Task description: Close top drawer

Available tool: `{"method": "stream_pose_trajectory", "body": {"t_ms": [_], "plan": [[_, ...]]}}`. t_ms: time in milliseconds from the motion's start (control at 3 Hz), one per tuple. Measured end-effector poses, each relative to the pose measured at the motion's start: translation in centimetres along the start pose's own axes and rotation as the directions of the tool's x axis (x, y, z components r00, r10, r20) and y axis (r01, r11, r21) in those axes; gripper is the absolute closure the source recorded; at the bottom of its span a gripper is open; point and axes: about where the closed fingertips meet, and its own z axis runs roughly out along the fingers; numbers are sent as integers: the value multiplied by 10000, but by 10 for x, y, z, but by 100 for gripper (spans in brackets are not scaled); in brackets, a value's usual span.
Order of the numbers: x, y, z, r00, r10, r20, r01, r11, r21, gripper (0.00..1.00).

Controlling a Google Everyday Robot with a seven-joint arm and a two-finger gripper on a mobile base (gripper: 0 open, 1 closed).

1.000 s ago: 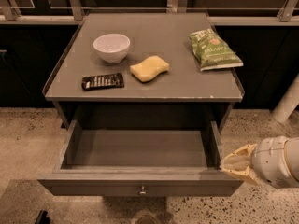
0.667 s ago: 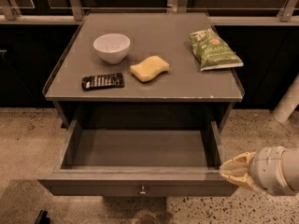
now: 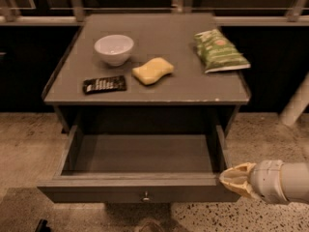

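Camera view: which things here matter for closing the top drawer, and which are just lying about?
Belongs to the job:
- top drawer, pulled open
- its knob, centre of the front panel
- gripper, at the drawer's right front corner

Just lying about, all on the table top:
- white bowl
- yellow sponge
- green snack bag
- dark packet

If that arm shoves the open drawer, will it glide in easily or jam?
Likely light: nothing shows inside the top drawer. It looks a stiff box, so it should not flex. The gripper sits by its right front corner, away from the central knob, so a push there might skew it slightly.
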Motion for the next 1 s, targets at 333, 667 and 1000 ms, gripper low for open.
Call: {"method": "stream_pose_trajectory", "body": {"t_ms": [333,667,1000], "plan": [[-2,0,-2,10000,1,0,-1,10000,0,100],[2,-1,-1,9999,159,17,-159,9999,25,100],[0,-1,-2,9999,159,17,-159,9999,25,100]]}}
